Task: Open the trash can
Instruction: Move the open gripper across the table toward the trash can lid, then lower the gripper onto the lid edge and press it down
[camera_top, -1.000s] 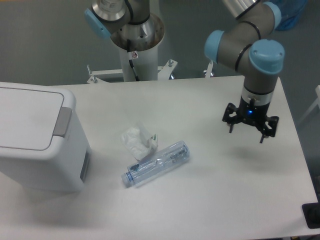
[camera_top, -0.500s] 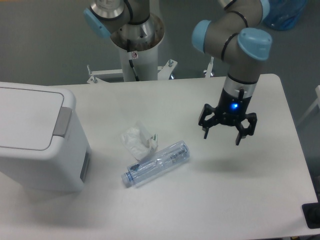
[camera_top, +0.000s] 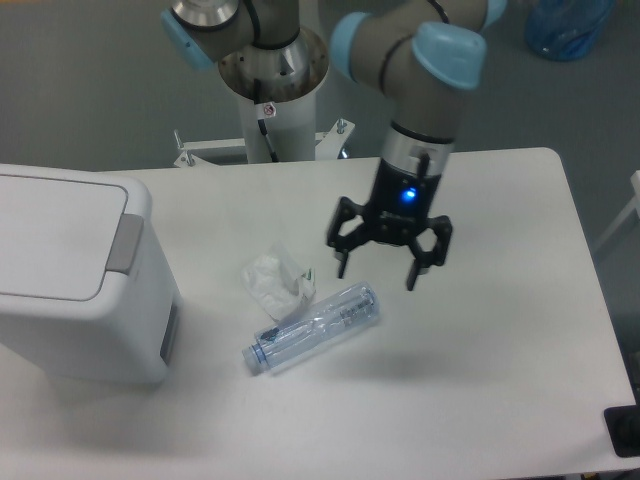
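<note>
Though the trash can (camera_top: 70, 275) runs off the left edge, lid down, the gripper (camera_top: 376, 271) hangs wide-fingered above the bottle (camera_top: 312, 328), holding nothing.

Trash can (camera_top: 70, 280) cut off at left edge.

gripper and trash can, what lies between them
In the camera view, crumpled paper and a clear bottle lie on the table between the open gripper and the trash can.

A clear plastic bottle (camera_top: 312, 327) lies on its side on the white table (camera_top: 480, 400), near the front. Crumpled white paper (camera_top: 278, 280) sits just behind it, touching or nearly so.
</note>
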